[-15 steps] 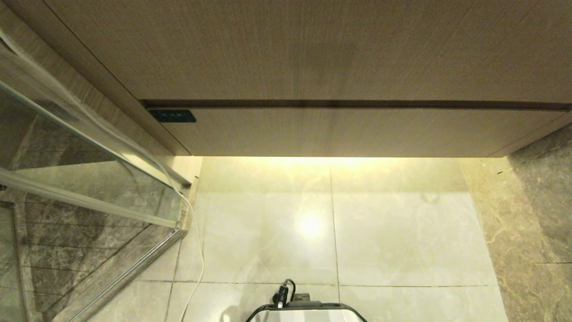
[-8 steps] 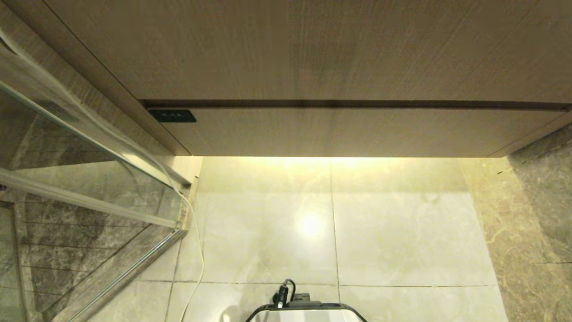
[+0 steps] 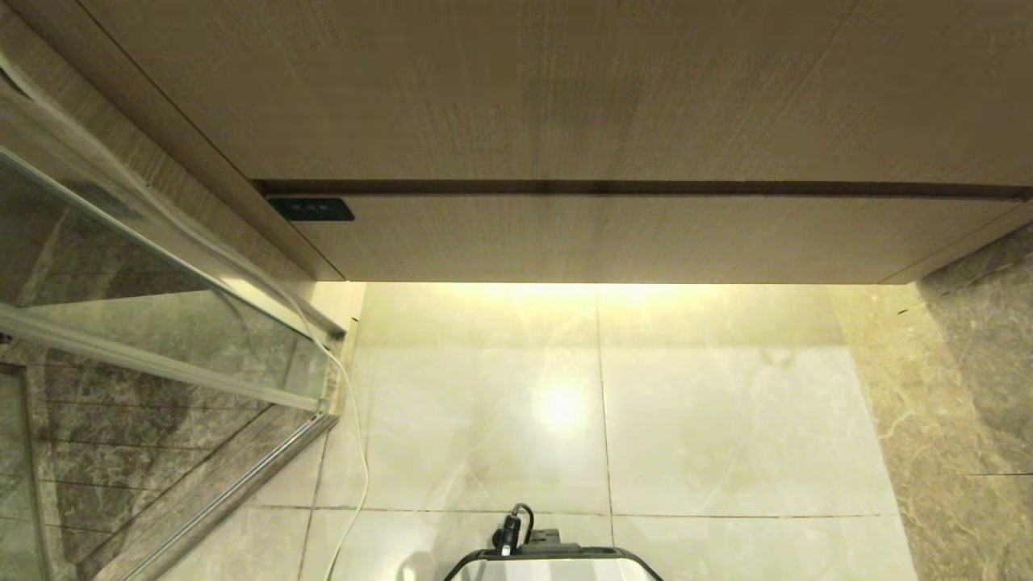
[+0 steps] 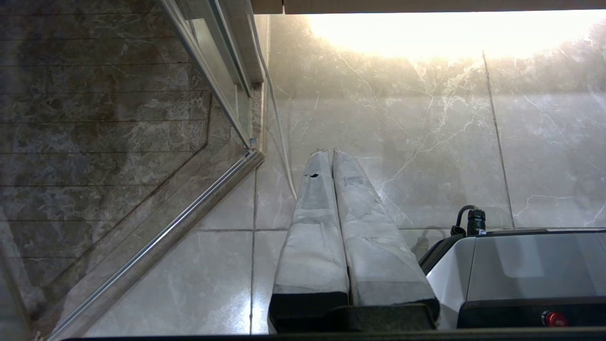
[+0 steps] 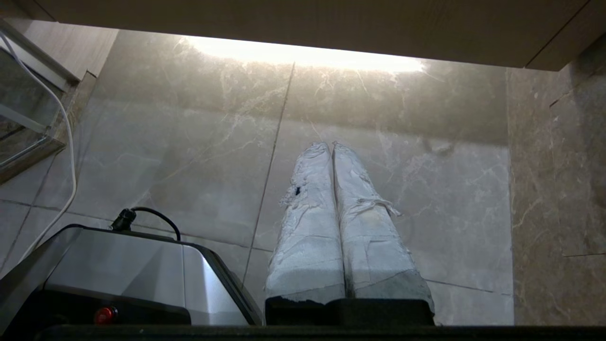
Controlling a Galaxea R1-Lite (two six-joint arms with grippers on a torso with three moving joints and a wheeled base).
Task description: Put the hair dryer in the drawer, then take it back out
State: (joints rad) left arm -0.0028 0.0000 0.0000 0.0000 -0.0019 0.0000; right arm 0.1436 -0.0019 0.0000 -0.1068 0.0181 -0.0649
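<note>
Head view: the drawer [image 3: 613,238] is fully closed, its plain light-wood front flush under the taller wood panel [image 3: 565,89]; a small black label [image 3: 311,210] sits at its left end, its text too small to read.
Hidden: the inside of the drawer cannot be seen. The hair dryer appears in no view; its place cannot be told.
Cut off: the robot base [image 3: 553,563] shows only as a sliver at the bottom edge, with a black plug [image 3: 510,528] on top. Neither arm is in this view.
Left side: a glass shower partition [image 3: 153,323] with a metal rail; a thin white cable [image 3: 355,428] runs down beside it across the floor tiles [image 3: 726,420].
Left gripper [image 4: 328,152]: parked over the floor beside the base, cloth-wrapped fingers [image 4: 312,222] pressed together, nothing between them.
Right gripper [image 5: 330,144]: parked over the floor on the other side of the base, wrapped fingers [image 5: 374,227] pressed together, holding nothing; the wrapping is frayed.
Under-cabinet light: a bright glare [image 4: 426,33] washes out the floor nearest the cabinet.
</note>
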